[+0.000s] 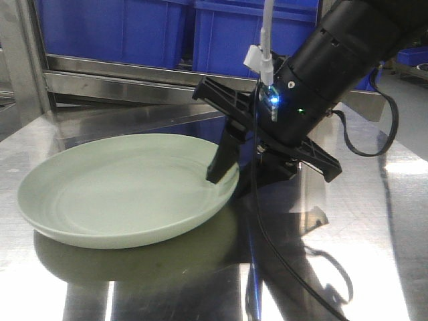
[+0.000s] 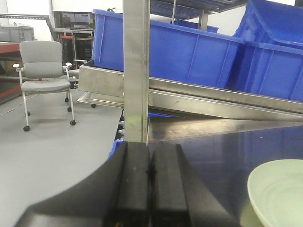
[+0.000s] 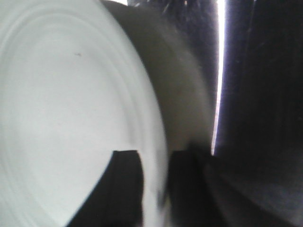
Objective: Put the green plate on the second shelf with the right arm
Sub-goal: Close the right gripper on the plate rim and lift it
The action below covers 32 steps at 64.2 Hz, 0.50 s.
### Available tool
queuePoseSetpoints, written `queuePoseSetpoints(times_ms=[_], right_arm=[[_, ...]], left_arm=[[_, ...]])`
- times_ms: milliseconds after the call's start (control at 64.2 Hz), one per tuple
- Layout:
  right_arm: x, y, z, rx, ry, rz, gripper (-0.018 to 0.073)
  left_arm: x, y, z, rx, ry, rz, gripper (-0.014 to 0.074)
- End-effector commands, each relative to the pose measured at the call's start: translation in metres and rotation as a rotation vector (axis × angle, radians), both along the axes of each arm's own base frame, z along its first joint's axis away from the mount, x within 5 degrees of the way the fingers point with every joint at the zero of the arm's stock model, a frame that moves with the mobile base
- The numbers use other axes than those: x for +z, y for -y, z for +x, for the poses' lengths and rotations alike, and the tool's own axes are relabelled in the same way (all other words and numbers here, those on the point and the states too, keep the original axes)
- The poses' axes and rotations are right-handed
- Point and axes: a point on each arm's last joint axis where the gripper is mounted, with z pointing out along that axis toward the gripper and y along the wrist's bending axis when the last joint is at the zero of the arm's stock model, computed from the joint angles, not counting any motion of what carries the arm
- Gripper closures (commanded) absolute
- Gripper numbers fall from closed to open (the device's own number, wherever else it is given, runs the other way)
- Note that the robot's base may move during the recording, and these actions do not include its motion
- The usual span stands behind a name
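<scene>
The green plate [image 1: 127, 190] lies on a stainless steel tabletop [image 1: 374, 267], its broad rim caught at the right-hand edge by the right gripper [image 1: 231, 184]. One black finger [image 1: 224, 157] reaches down inside the plate. In the blurred right wrist view the rim fills the gap between the two fingers, which are pinched against it. Behind the plate, blue plastic bins [image 1: 120, 27] sit on a steel shelf [image 1: 134, 70]. To the plate's left, the left gripper [image 2: 149, 147] hovers with its jaws pressed together on nothing, facing a steel upright [image 2: 136, 71]. Farther left of the plate, a grey office chair [image 2: 42, 66] stands on the floor.
</scene>
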Motion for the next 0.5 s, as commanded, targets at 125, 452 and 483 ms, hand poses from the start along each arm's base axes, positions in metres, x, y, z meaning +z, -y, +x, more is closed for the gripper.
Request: queuePoseSetpoints(times_ms=[125, 452, 483], right_arm=[[0.019, -0.002, 0.001, -0.002, 0.057, 0.031, 0.0505], [0.091, 0.019, -0.012, 0.015, 0.367, 0.007, 0.0505], [0.106, 0.025, -0.017, 0.012, 0.429, 0.005, 0.0505]], left_arm=[[-0.007, 0.000, 0.001, -0.006, 0.043, -0.011, 0.0466], [-0.007, 0.000, 0.001, -0.006, 0.043, -0.011, 0.0466], [-0.007, 0.000, 0.001, -0.006, 0.043, -0.011, 0.0466]])
